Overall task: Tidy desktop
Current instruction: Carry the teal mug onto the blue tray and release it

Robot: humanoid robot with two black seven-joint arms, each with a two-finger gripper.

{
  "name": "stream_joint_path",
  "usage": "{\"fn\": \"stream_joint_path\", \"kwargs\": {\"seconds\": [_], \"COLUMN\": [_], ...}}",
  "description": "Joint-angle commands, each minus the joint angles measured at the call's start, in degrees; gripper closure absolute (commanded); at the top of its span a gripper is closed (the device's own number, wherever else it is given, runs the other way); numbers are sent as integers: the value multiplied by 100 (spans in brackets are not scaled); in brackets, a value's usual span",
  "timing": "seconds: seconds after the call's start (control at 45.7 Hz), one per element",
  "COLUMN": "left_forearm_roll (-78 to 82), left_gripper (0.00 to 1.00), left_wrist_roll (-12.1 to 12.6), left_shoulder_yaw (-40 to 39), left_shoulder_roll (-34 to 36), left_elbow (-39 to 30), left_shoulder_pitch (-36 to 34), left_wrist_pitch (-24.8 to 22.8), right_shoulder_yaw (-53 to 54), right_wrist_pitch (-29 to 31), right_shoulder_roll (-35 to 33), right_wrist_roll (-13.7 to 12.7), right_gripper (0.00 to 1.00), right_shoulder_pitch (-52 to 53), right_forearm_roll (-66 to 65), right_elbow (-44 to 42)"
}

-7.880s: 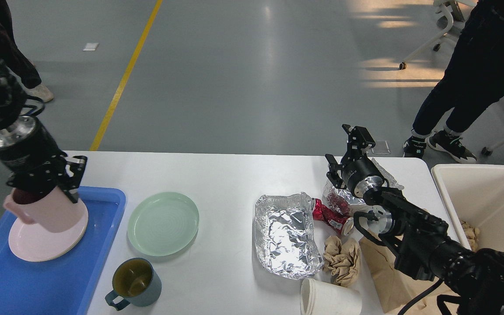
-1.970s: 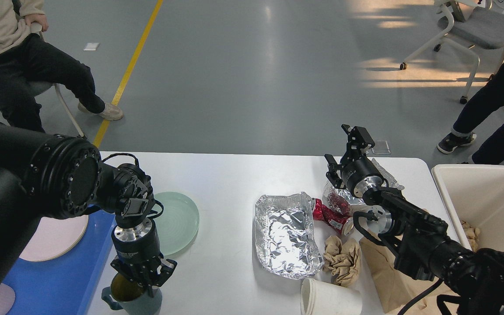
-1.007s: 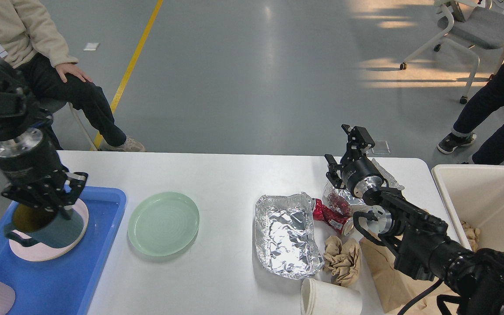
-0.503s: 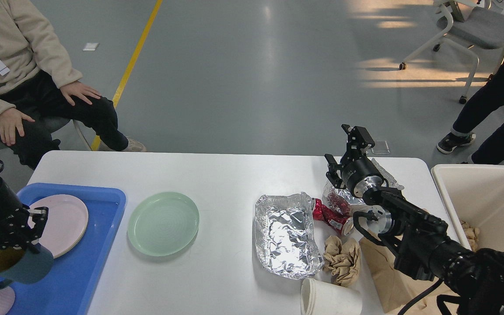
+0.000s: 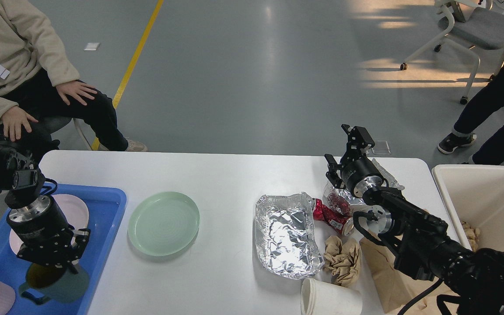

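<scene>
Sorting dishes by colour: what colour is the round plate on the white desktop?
Pale mint green round plate, head view.

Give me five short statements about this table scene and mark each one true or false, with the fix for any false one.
1. The green plate lies inside the blue tray. False: it lies on the desktop, beside the tray.
2. The left gripper is over the dark mug in the tray. True.
3. The foil container sits in the cream bin. False: it is on the desktop.
4. The right gripper holds the white paper cup. False: the cup lies at the near edge, apart from it.
5. A pink plate rests in the tray. True.
</scene>
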Motion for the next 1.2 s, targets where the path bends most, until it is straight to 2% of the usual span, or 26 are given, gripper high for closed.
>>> {"fn": "stream_joint_path", "kwargs": {"seconds": [0.0, 0.547, 0.766, 0.854, 0.963, 1.182], "left_forearm_roll": [-1, 17, 17, 35, 35, 61], "left_gripper": [100, 99, 96, 87, 60, 35], "left_wrist_roll": [0, 44, 44, 79, 88, 97], "left_shoulder_yaw": [6, 41, 50, 68, 76, 94], "left_shoulder_roll": [-50, 12, 21, 21, 21, 29], "left_elbow": [-2, 200, 271, 271, 271, 227], "left_shoulder_pitch": [24, 621, 639, 639, 639, 595], "left_wrist_pitch": [1, 1, 1, 1, 1, 1], "right_shoulder_yaw": [0, 0, 0, 0, 0, 0], "right_wrist_pitch": [-5, 4, 4, -5, 4, 4], "right_shoulder_roll": [0, 0, 0, 0, 0, 0], "right_wrist_roll": [0, 0, 0, 0, 0, 0], "right_gripper": [0, 0, 0, 0, 0, 0], "right_shoulder_pitch": [1, 1, 1, 1, 1, 1], "right_forearm_roll": [1, 1, 1, 1, 1, 1], "right_elbow": [0, 0, 0, 0, 0, 0]}}
